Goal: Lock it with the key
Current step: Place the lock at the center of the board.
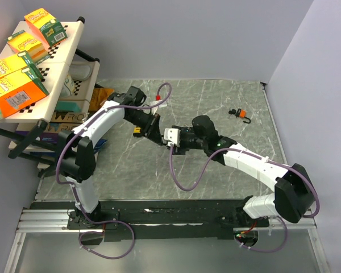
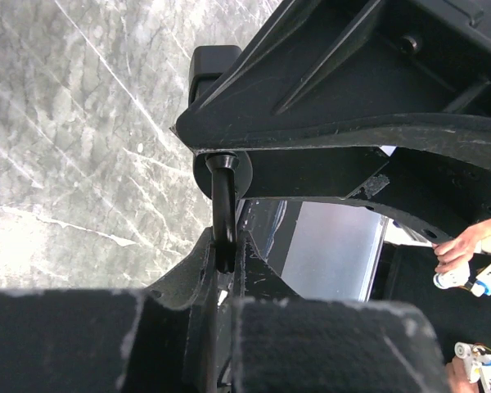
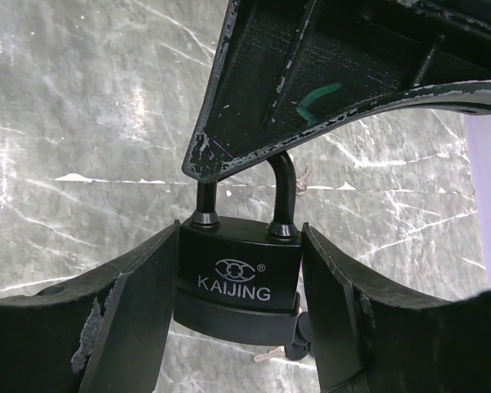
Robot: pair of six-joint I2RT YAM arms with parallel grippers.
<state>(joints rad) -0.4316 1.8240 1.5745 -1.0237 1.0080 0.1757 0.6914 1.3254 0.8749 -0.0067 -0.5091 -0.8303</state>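
A black padlock [image 3: 239, 278] marked KAIJING hangs in the air between my two grippers over the grey marble table [image 1: 216, 96]. My right gripper [image 3: 239, 288] is shut on the lock's body, one finger on each side. My left gripper [image 2: 227, 254] is shut on the black shackle [image 2: 222, 205], which also shows in the right wrist view [image 3: 283, 192]. A black-headed key [image 3: 301, 336] sticks out of the lock's underside, with a silvery key [image 3: 270, 354] dangling beside it. In the top view the left gripper [image 1: 152, 129] and right gripper [image 1: 177, 140] meet at mid-table, and the lock is hidden between them.
A small orange and black item [image 1: 240, 113] lies on the table at the back right. A rack [image 1: 57, 68] with yellow and orange boxes [image 1: 17, 91] stands past the table's left edge. Walls close the back and right sides.
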